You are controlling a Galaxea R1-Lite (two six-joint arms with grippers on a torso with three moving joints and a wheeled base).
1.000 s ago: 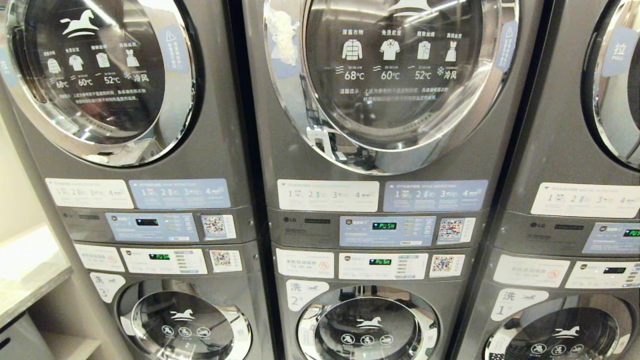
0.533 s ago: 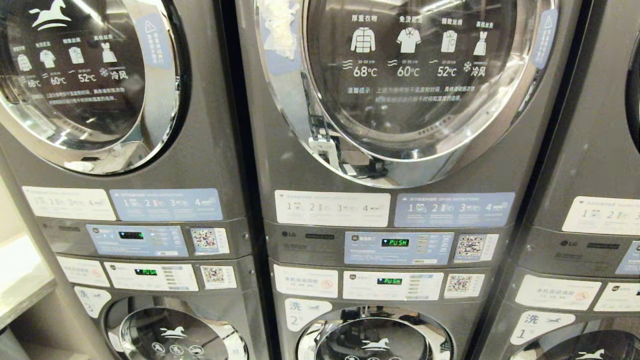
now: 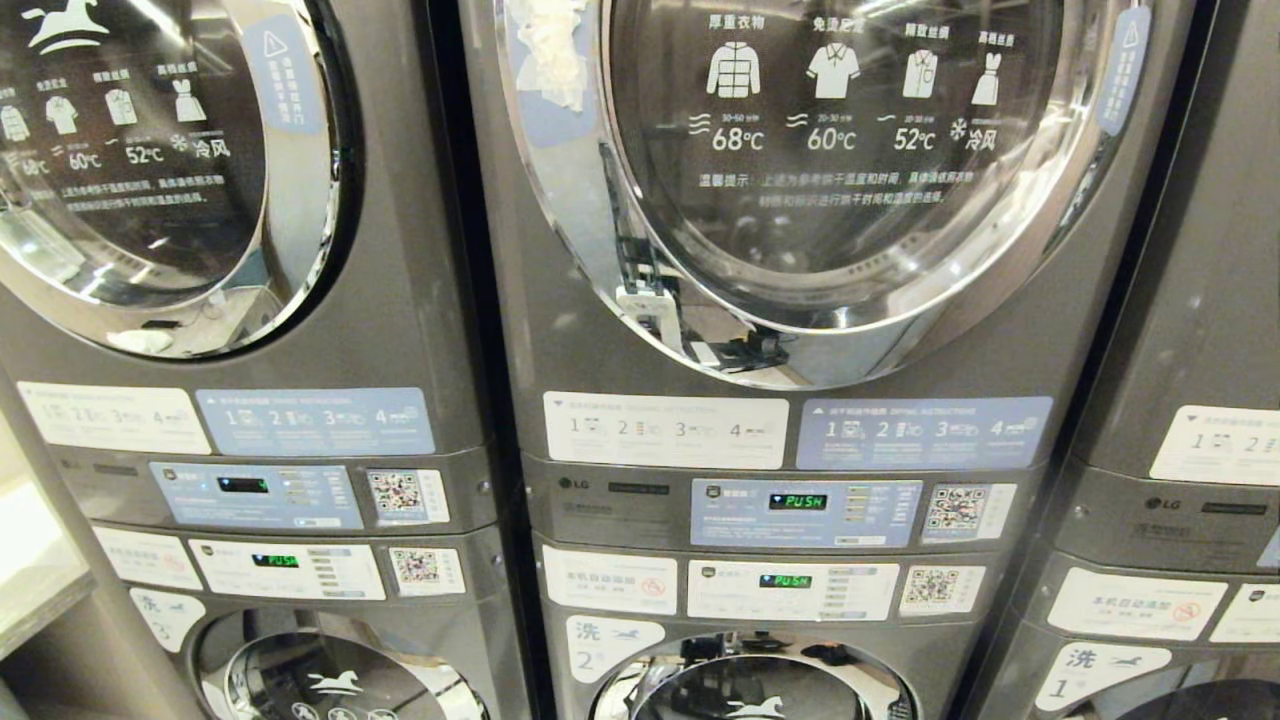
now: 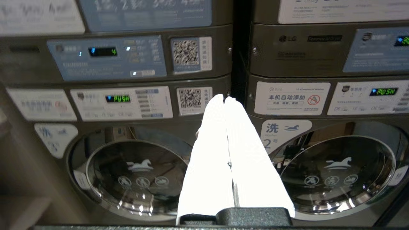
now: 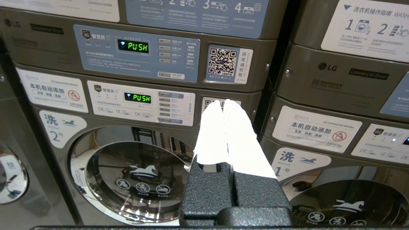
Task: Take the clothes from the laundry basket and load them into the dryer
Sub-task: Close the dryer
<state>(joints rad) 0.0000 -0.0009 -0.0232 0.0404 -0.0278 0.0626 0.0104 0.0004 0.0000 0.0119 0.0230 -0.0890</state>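
Observation:
The dryer (image 3: 830, 170) is the upper grey machine in the middle stack, and its round chrome door is closed. Its control panel (image 3: 805, 512) reads PUSH. Neither arm shows in the head view. In the left wrist view my left gripper (image 4: 224, 98) is shut and empty, and it faces the gap between the left and middle stacks at washer height. My right gripper (image 5: 222, 102) is also shut and empty, in front of the middle stack's washer panel (image 5: 140, 102). The laundry basket and the clothes are out of view.
More stacked machines stand to the left (image 3: 230, 200) and right (image 3: 1200, 300) of the middle one. Washers with round doors (image 3: 750, 690) sit below the dryers. A pale counter edge (image 3: 30, 570) juts in at the far left.
The whole head picture has shifted: the machines look larger and sit lower, so the camera has come closer. The machines themselves have not moved.

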